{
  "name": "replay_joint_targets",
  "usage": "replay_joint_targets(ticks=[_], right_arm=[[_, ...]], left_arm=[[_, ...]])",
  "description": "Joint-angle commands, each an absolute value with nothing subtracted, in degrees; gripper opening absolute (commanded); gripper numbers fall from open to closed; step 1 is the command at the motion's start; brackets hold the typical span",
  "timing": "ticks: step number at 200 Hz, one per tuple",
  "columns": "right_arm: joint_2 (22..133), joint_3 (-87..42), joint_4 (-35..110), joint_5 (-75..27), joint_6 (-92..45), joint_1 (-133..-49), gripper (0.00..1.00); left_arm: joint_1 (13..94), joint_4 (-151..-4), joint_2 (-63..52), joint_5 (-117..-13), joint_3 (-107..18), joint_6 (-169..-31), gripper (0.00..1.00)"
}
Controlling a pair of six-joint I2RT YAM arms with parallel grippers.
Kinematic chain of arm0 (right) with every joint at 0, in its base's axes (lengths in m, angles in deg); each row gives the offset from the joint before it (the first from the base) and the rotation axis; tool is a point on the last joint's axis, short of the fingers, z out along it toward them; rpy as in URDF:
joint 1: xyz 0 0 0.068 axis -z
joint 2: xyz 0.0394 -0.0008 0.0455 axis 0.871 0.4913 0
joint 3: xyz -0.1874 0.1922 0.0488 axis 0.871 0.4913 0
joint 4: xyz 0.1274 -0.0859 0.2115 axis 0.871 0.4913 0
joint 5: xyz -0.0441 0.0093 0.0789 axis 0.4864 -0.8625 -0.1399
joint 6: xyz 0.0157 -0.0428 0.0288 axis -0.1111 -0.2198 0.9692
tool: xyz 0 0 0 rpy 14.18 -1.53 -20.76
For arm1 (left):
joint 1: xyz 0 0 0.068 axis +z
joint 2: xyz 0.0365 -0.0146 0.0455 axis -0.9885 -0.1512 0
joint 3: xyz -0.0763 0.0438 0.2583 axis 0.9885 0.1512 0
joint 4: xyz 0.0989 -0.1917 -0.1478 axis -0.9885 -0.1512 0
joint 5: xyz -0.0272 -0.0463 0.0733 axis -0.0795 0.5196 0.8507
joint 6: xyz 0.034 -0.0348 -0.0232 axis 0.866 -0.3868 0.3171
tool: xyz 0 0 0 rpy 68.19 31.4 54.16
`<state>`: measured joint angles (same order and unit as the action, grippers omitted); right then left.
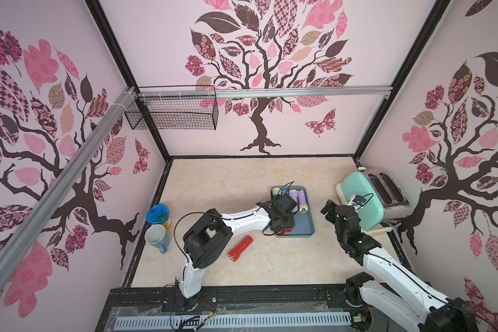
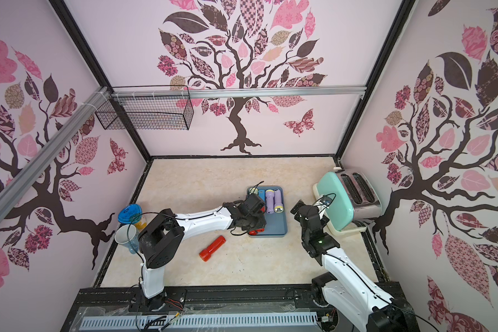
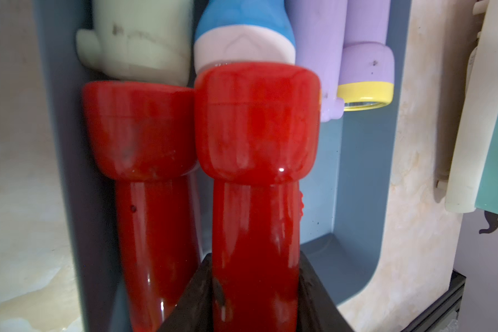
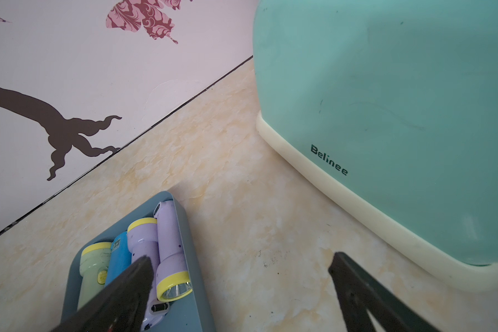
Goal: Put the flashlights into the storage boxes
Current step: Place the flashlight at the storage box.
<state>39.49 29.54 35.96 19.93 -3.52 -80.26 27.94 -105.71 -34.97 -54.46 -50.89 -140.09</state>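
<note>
L gripper [image 3: 255, 273] is clamped on the body of a red torch [image 3: 256, 129], over the tray [image 3: 357, 178]. Its long axis is parallel w/ the 2nd red torch [image 3: 138, 129] just beside it, head toward the blue torch [image 3: 242, 23]. R gripper [image 4: 242, 270] is wide open, empty. The last red torch [image 1: 240, 249] lies on the table, nearer to the L arm.

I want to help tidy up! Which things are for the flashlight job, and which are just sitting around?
For the job: slate-blue tray; held red flashlight in the left gripper; second red flashlight, pale green flashlight, blue flashlight and two lilac flashlights in the tray; third red flashlight on the table.
Just sitting around: toaster, blue-lidded cup, mug, wire basket.
</note>
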Motion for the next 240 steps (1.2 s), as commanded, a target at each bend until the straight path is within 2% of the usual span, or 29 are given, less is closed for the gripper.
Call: replay_joint_targets(ticks=[1, 27, 50, 130, 164, 188, 204, 229, 240], right_arm=[[38.87, 29.51, 36.31, 20.88, -3.56, -80.22, 0.99], [38.97, 29.55, 36.26, 20.70, -3.54, -80.26, 0.99], [38.97, 29.53, 36.30, 20.78, -3.55, -80.19, 0.99], [38.62, 28.89, 37.54, 21.30, -4.20, -80.23, 1.00], [38.30, 28.50, 37.88, 20.63, -4.89, -80.26, 0.99], [38.22, 28.23, 38.20, 20.07, -5.45, -80.26, 1.00], [38.16, 28.20, 36.96, 16.63, -6.83, -80.25, 0.99], [37.59, 29.37, 29.84, -1.37, -13.20, -80.26, 0.99], [38.33, 29.91, 27.93, -4.35, -13.77, -80.21, 1.00]], left_arm=[[27.96, -107.58, -35.48, -53.30, -53.30, -139.83, 0.39], [27.96, -107.67, -35.25, -53.28, -53.25, -139.84, 0.39], [27.96, -107.67, -34.90, -53.33, -53.33, -139.92, 0.46], [27.96, -106.79, -31.40, -53.00, -51.90, -139.98, 0.45], [29.14, -109.48, -25.26, -52.03, -49.35, -136.97, 0.45], [33.45, -111.75, -18.10, -51.46, -43.22, -135.15, 0.45], [38.29, -113.42, -13.04, -49.70, -37.87, -133.27, 0.45], [47.70, -112.80, -6.11, -48.50, -29.07, -132.43, 0.45], [51.10, -108.77, -3.72, -48.39, -24.54, -132.64, 0.45]])
